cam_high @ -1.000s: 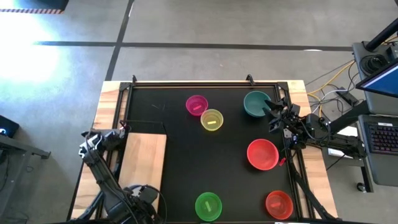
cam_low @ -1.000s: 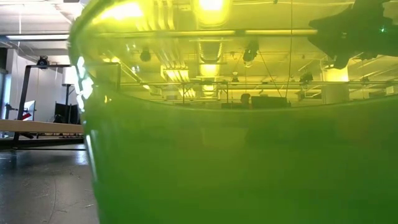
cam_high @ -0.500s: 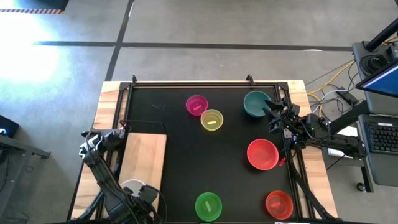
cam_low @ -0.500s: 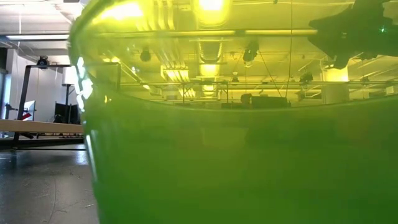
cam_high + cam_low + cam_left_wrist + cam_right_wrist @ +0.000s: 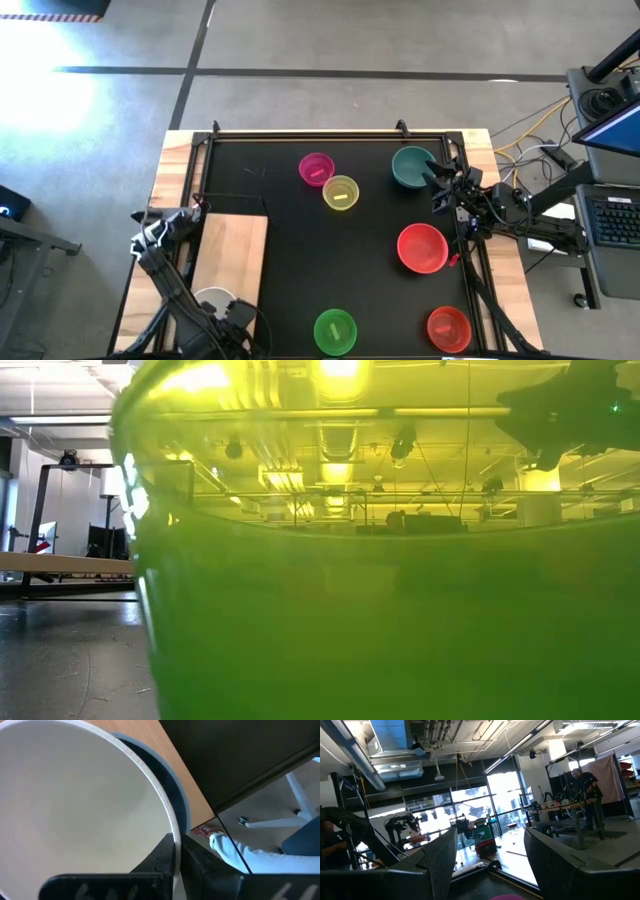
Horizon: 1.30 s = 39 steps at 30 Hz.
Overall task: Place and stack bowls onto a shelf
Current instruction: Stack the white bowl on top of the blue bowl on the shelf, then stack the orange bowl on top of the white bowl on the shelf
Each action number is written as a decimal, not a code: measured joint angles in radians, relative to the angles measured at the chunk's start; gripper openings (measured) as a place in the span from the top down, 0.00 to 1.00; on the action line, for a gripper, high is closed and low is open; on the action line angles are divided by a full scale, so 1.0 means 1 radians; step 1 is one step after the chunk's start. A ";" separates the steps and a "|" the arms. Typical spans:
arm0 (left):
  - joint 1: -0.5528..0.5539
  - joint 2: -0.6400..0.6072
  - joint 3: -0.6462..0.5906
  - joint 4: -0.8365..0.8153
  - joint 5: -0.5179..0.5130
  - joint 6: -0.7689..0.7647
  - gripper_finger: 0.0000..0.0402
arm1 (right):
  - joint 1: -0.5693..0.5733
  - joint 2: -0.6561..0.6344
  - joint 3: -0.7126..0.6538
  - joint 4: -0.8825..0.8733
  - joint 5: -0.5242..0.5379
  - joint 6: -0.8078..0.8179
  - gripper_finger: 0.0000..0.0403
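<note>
A white bowl (image 5: 75, 805) lies in or just over a grey-blue bowl (image 5: 172, 777) at the near end of the wooden shelf (image 5: 232, 250), and my left gripper (image 5: 177, 845) is shut on it. In the high view only an arc of the white bowl (image 5: 208, 297) shows beside that arm. On the black mat stand magenta (image 5: 316, 168), yellow (image 5: 341, 192), teal (image 5: 410, 166), large red (image 5: 422, 247), small red (image 5: 448, 328) and green (image 5: 335, 331) bowls. My right gripper (image 5: 440, 180) waits open beside the teal bowl, raised. My left gripper pinches the white bowl's rim (image 5: 172, 832) between its two fingers, one finger (image 5: 161, 862) inside the bowl and the other (image 5: 202, 865) outside. The fingers come from above, pointing down. Whether the bowl rests in the grey-blue one or hangs just over it, I cannot tell.
The green bowl (image 5: 380, 610) stands right before the low camera and fills its view. The far part of the shelf (image 5: 235, 235) is bare wood. A black frame (image 5: 330, 133) rims the mat. People (image 5: 582, 780) stand in the room behind.
In the high view an arc of the white bowl's rim has come into sight beside my left wrist at the shelf's near end. The other bowls and my right arm have kept still.
</note>
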 joint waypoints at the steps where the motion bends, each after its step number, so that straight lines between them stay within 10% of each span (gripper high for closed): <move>1: 0.000 0.004 0.000 0.002 0.000 0.000 1.00 | 0.000 0.000 0.000 0.000 0.000 0.000 0.46; 17: 0.004 0.028 0.068 0.022 0.065 -0.068 0.78 | 0.000 0.000 0.000 0.000 0.000 0.000 0.46; 29: 0.027 -0.004 0.105 -0.005 -0.164 -0.013 0.74 | 0.000 0.000 0.000 0.000 0.000 0.000 0.46; 39: 0.185 -0.033 0.109 -0.004 -0.441 0.425 0.74 | 0.000 0.000 0.000 0.000 0.000 0.000 0.46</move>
